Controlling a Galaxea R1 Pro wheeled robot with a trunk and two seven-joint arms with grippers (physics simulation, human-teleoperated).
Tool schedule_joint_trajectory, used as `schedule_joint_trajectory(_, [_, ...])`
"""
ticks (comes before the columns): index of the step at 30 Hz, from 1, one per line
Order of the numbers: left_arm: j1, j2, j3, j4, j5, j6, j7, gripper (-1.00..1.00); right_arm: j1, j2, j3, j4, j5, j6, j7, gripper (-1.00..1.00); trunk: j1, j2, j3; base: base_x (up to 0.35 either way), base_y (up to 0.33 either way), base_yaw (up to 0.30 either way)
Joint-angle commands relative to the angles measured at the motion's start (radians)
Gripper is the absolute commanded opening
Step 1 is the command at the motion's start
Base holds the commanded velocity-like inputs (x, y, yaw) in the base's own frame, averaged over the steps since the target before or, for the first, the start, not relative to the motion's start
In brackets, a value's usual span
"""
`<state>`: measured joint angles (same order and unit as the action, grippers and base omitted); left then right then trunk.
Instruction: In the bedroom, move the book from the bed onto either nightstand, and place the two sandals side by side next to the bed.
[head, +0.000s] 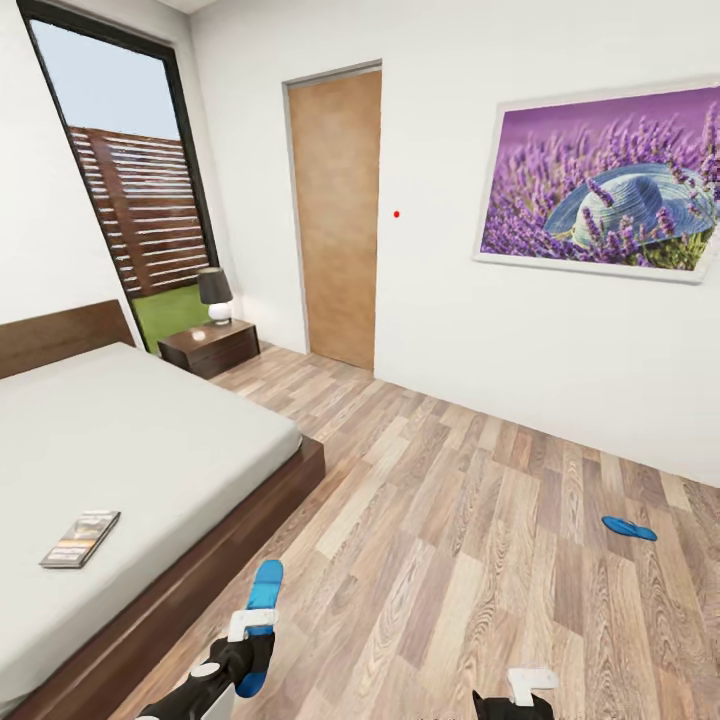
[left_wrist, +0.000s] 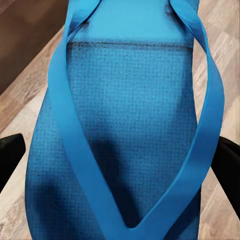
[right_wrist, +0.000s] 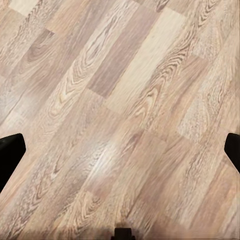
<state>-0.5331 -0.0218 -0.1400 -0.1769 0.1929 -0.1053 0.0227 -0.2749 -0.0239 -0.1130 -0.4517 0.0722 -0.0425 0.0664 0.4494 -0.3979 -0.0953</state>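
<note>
Left gripper (head: 252, 640): jaws closed on one blue sandal (head: 262, 610), held above the floor (head: 450, 560) beside the bed (head: 150, 450).
Right gripper (head: 530, 690): jaws spread, empty.
Second sandal (head: 629, 528): on the floor, well apart.
Book (head: 80, 538): on the mattress.
Nightstand (head: 210, 345): beyond the bed, carrying a lamp (head: 215, 293).

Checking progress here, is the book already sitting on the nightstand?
No, the book lies on the bed; the nightstand carries a lamp.

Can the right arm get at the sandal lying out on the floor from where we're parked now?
Probably not yet. The far sandal lies on bare wood floor well ahead of the right gripper, which looks open over bare planks. Nothing blocks the way, but the base likely needs to roll closer.
</note>
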Motion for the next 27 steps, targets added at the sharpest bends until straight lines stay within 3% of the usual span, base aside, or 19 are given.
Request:
schedule_joint_trajectory(1, [-0.001,0.0,-0.009,0.001,0.01,-0.004,0.003,-1.0,-0.001,0.001,-0.008,0.001,0.008,-0.004,0.007,1.0,0.001,-0.002,-0.002,0.0,0.0,-0.256])
schedule_joint_trajectory(27, [-0.001,0.0,-0.009,0.0,0.01,-0.004,0.003,-1.0,-0.001,0.001,-0.008,0.002,0.008,-0.003,0.007,1.0,0.001,-0.002,-0.002,0.0,0.0,-0.261])
